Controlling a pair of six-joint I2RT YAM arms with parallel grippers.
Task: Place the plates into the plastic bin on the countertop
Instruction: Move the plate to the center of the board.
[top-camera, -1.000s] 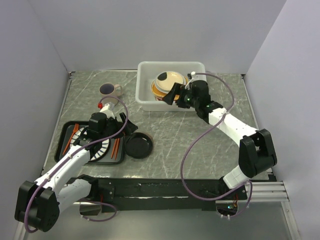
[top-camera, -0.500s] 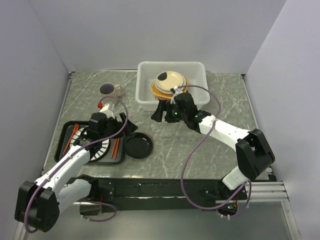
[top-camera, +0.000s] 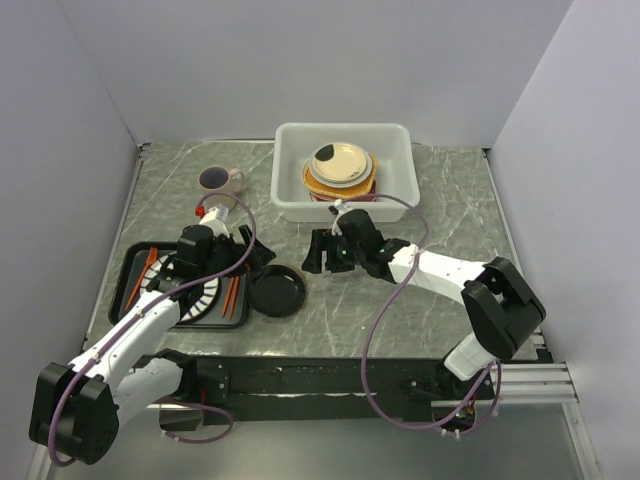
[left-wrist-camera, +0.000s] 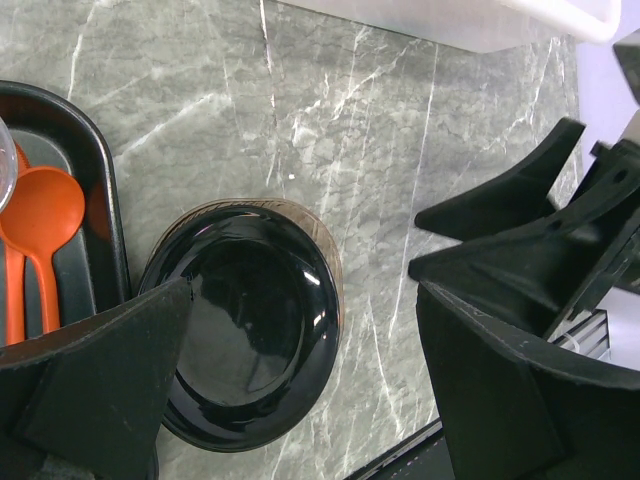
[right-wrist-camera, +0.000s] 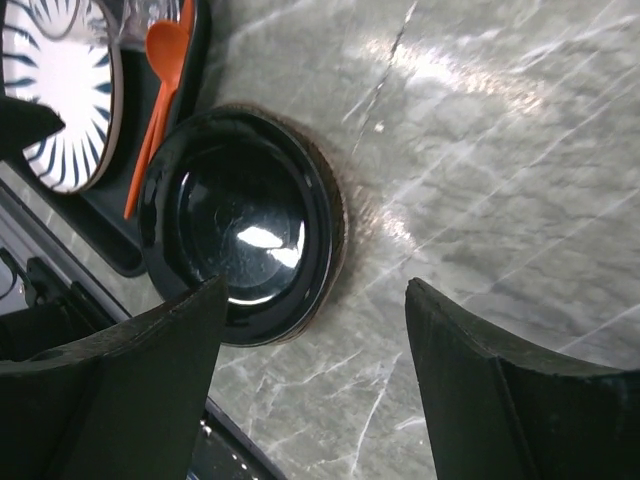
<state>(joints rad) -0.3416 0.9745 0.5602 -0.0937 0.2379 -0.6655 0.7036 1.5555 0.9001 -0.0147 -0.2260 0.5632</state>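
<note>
Dark brown-black plate (top-camera: 278, 292) lies flat on the countertop (top-camera: 330, 312), not yet binned. Stacked plates (top-camera: 340, 165) sit in the white bin (top-camera: 290, 135), well behind it. Right gripper (top-camera: 315, 252) hangs just past the plate's right edge, jaws apart and empty, probably lining up on the rim. Left gripper (top-camera: 262, 255) is beside the plate, spread wide, empty.

We are looking down on a counter (top-camera: 420, 310) patterned like grey-green marble with thin white veins. Three plain pale walls are boxing it in: a back wall (top-camera: 320, 60), a left wall (top-camera: 50, 150) and a right wall (top-camera: 580, 120). Soft light is glinting off the stone. A metal rail (top-camera: 540, 380) is running along its near edge.
</note>
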